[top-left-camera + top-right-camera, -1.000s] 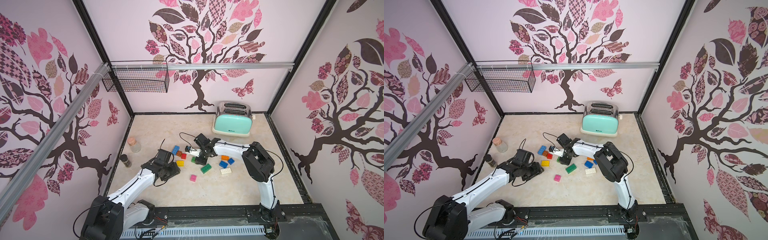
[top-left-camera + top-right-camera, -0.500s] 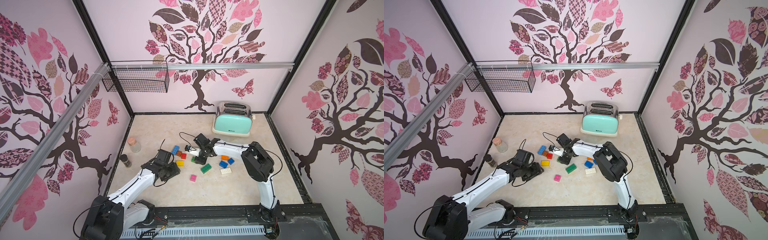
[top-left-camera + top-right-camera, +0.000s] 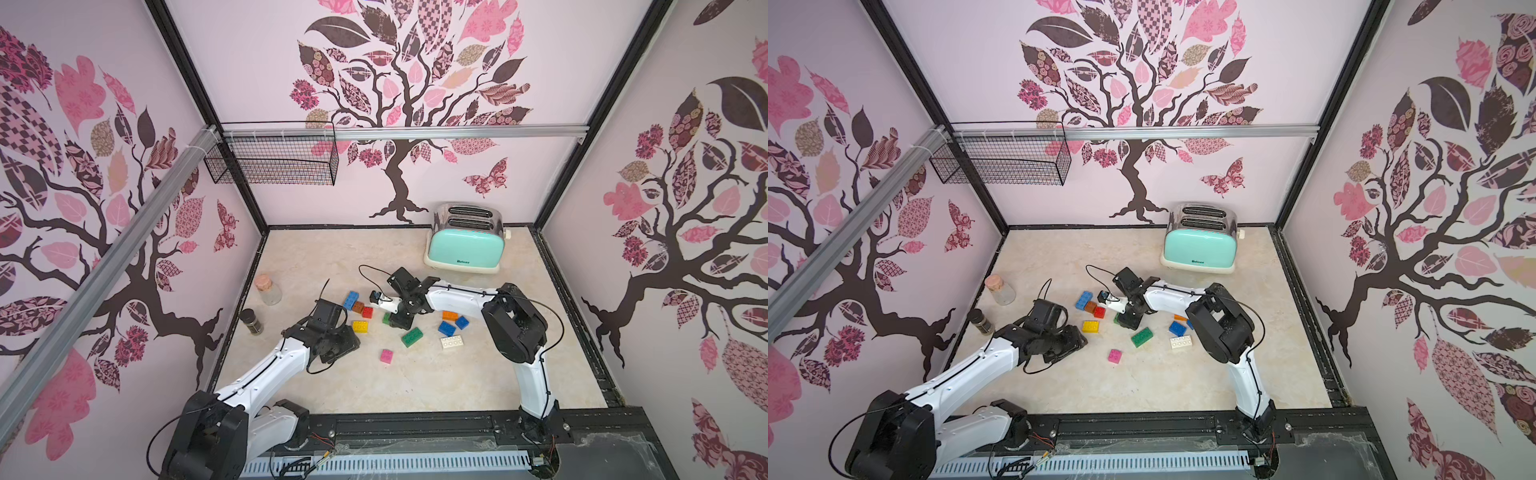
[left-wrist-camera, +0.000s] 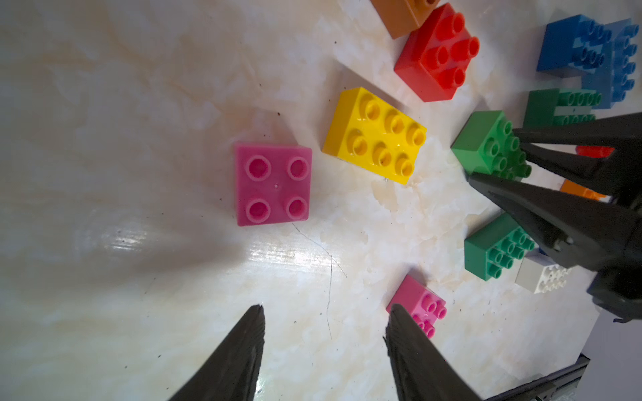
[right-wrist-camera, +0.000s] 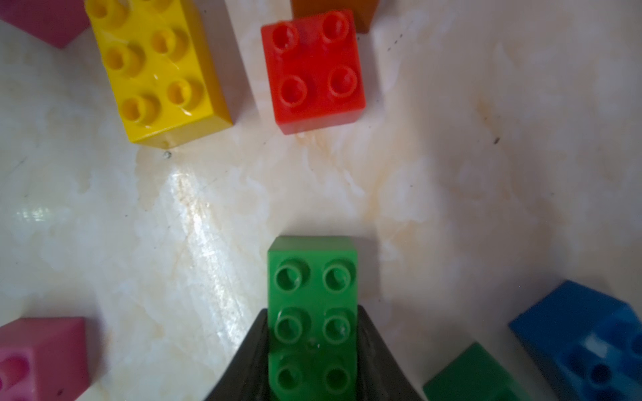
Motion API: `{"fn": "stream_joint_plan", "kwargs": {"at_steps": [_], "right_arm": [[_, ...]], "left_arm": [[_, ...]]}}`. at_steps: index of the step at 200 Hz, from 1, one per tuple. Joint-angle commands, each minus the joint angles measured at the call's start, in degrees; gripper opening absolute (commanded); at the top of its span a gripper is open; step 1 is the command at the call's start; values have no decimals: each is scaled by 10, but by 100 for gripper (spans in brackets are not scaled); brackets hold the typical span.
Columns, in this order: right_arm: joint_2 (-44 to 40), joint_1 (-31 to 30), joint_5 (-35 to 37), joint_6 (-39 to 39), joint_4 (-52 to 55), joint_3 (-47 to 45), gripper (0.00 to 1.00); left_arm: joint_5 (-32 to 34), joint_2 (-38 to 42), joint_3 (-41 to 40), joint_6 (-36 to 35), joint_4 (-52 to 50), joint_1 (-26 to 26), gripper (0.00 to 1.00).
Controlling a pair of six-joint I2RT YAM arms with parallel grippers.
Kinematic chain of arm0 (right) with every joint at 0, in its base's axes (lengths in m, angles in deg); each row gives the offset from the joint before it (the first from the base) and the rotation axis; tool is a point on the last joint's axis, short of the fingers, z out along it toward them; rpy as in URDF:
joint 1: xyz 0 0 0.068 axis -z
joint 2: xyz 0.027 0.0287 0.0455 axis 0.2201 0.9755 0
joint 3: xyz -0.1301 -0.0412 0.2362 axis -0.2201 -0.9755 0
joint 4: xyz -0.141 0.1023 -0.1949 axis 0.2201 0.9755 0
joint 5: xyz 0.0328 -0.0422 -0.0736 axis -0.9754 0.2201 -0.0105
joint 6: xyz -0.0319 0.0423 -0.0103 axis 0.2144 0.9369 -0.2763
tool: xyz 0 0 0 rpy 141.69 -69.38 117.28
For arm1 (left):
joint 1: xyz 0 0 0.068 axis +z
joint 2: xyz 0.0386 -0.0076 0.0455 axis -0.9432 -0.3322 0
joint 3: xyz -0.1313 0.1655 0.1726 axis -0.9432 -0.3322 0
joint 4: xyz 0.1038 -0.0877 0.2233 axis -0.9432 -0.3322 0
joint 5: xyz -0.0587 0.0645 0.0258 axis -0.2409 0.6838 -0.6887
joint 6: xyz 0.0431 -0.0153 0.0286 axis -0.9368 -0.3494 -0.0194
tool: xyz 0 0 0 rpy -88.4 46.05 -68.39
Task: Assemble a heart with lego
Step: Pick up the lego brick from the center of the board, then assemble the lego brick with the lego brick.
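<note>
Loose lego bricks lie scattered mid-table. My right gripper (image 5: 312, 312) is shut on a light green six-stud brick (image 5: 312, 277), its fingers pressed against both long sides; in both top views it stands low over that brick (image 3: 387, 319) (image 3: 1118, 319). Ahead of it lie a yellow brick (image 5: 156, 69) and a red brick (image 5: 312, 69). My left gripper (image 4: 326, 309) is open with nothing between its fingers, hovering over bare table short of a pink four-stud brick (image 4: 272, 185). A second pink brick (image 4: 422, 305) lies beside one finger.
Blue (image 3: 351, 300), brown (image 3: 358, 307), dark green (image 3: 412, 336), white (image 3: 453, 341) and orange (image 3: 450, 315) bricks lie around. A mint toaster (image 3: 465, 245) stands at the back right. A glass jar (image 3: 269, 289) and a dark jar (image 3: 251, 321) stand at the left. A wire basket (image 3: 274, 160) hangs on the wall.
My right gripper's jaws have drawn in onto the green brick. Both arms have hardly moved otherwise, and the left gripper stays as open as before.
</note>
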Motion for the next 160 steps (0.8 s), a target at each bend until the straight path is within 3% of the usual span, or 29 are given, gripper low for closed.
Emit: {"fn": "stream_joint_plan", "kwargs": {"at_steps": [1,54,160], "right_arm": [[-46,-5,-22,-2,22,14,34],[-110,-64,-2,36,37,-32,33],[-207,-154,100,211,-25,-181,33]], "left_arm": [[-11,14,-3,-1,-3,15,59],[-47,47,-13,-17,-10,79,59],[-54,61,-28,-1,12,81,59]]}}
